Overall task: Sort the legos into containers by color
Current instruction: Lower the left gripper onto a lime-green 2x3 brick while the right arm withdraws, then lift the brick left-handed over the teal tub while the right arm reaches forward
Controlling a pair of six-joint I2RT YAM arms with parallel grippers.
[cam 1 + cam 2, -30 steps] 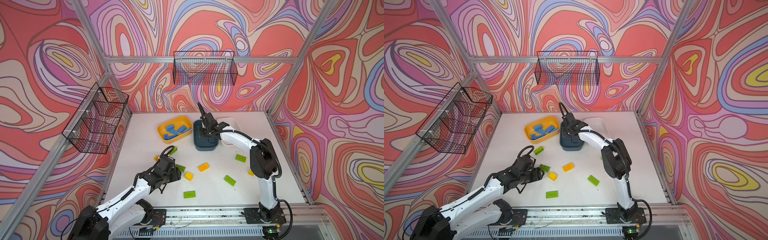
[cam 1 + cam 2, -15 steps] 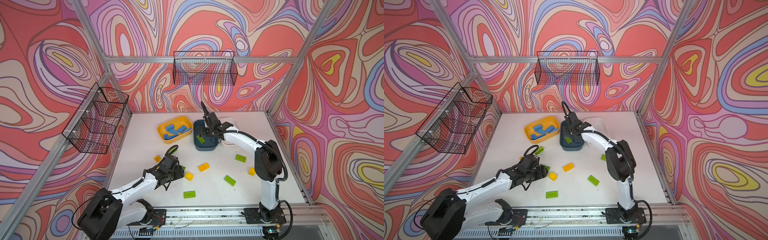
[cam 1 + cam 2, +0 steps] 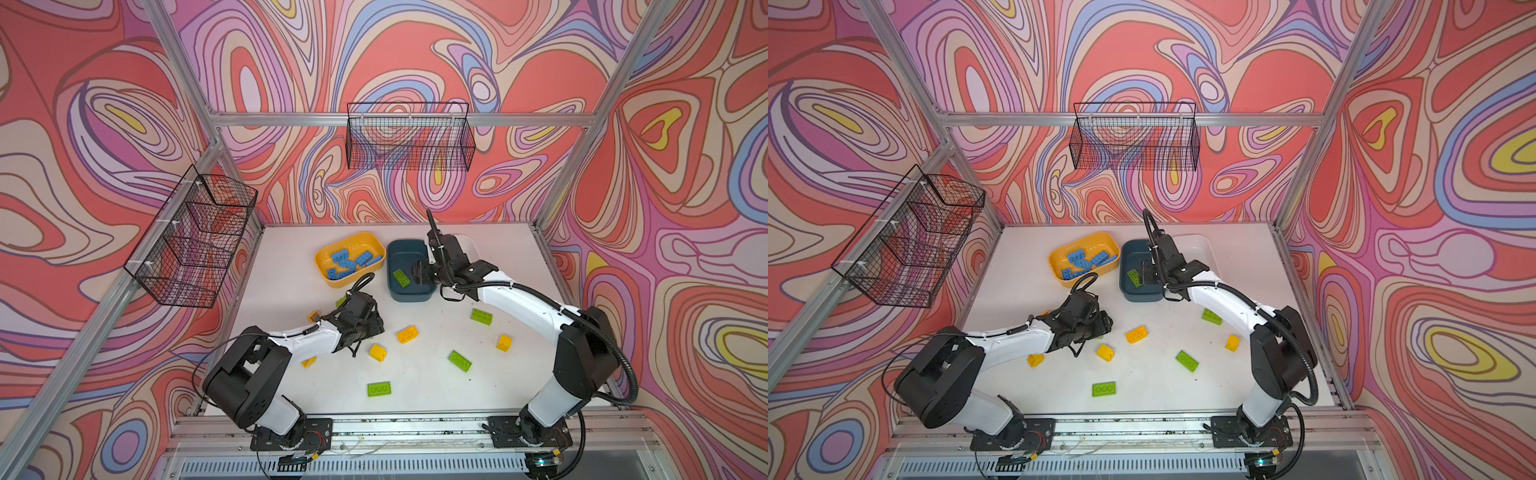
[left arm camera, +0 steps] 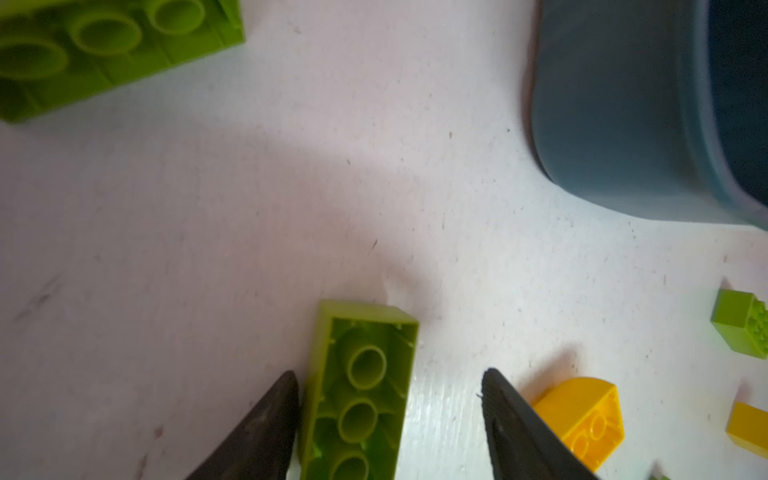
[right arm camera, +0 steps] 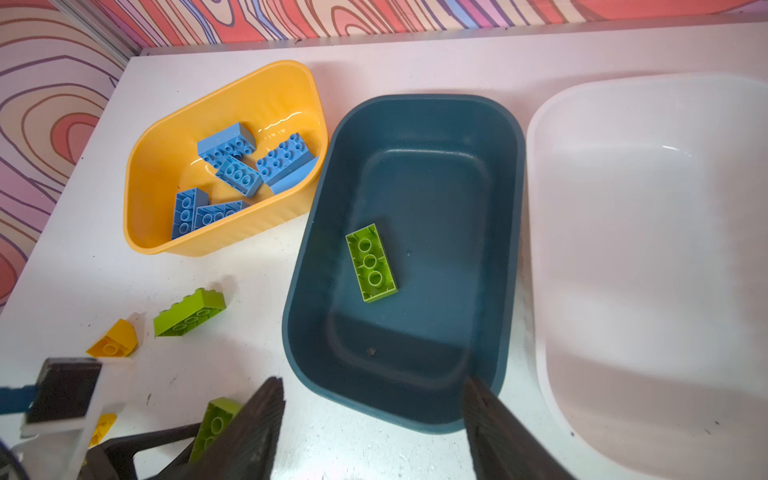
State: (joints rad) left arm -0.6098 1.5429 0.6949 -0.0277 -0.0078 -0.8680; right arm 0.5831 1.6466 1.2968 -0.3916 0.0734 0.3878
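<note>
Findings, largest item first. All positions are taken from the teal tub (image 5: 428,174).

1. Table (image 3: 419,370): white top. The teal tub stands toward its far edge, near the middle.

2. White tub (image 5: 644,232): just beside the teal tub, on its right in both top views. The long sides run nearly parallel.

3. Yellow tub (image 5: 166,174): just beside the teal tub on its left, set askew, with one corner close to the teal rim. It holds the blue bricks (image 5: 226,145), about six, loosely piled.

4. My right gripper (image 5: 372,379): above the near end of the teal tub. Its jaws are spread wide with nothing between them, so it is released.

5. My left gripper (image 4: 388,374): low over the table, on the near side of the teal tub and to its left. It is released, not clenched. Its fingers (image 4: 266,428) straddle the upturned green brick (image 4: 361,390). One finger is at the brick's side; the other stands clear, with bare table between.

6. Dropped green brick (image 5: 371,262): lies flat on the teal tub's floor, hollow side up, left of centre and clear of my right gripper.

7. Loose green bricks (image 3: 481,316) and loose yellow bricks (image 3: 407,334): scattered on the table on the near side of the teal tub, none touching it.
</note>
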